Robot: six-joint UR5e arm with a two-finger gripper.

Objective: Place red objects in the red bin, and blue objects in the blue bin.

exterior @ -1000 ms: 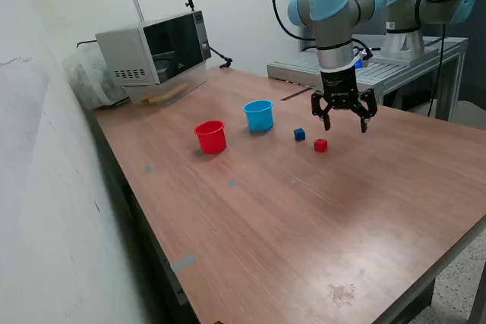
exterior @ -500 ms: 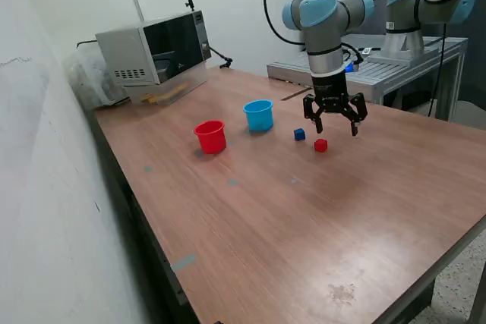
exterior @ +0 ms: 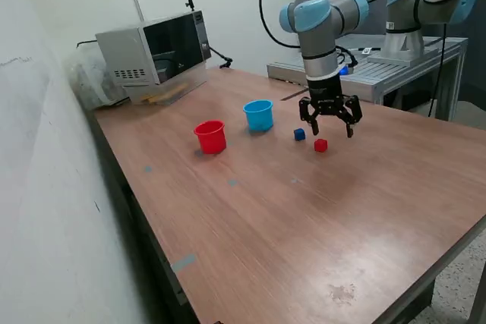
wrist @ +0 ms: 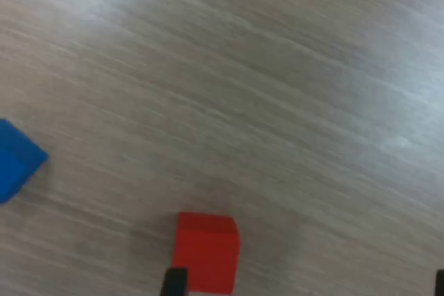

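My gripper (exterior: 327, 125) is open and empty. It hangs just above the table, over and slightly behind a small red cube (exterior: 320, 145). A small dark-blue cube (exterior: 299, 134) lies just to the exterior view's left of the red one. In the wrist view the red cube (wrist: 206, 251) sits beside one dark fingertip (wrist: 174, 283), and the blue cube (wrist: 15, 161) is at the frame's edge. The red cup (exterior: 210, 136) and the light-blue cup (exterior: 259, 114) stand upright further to the exterior view's left. Only one cube of each colour shows.
A microwave (exterior: 156, 51) stands at the table's back corner with a plastic bag (exterior: 89, 77) beside it. A second robot arm (exterior: 425, 5) stands on a metal stand behind the wooden table (exterior: 304, 218). A wall runs along the exterior view's left.
My gripper has moved toward the exterior view's left, nearer to the two cubes, staying open. The cubes and cups have not moved.
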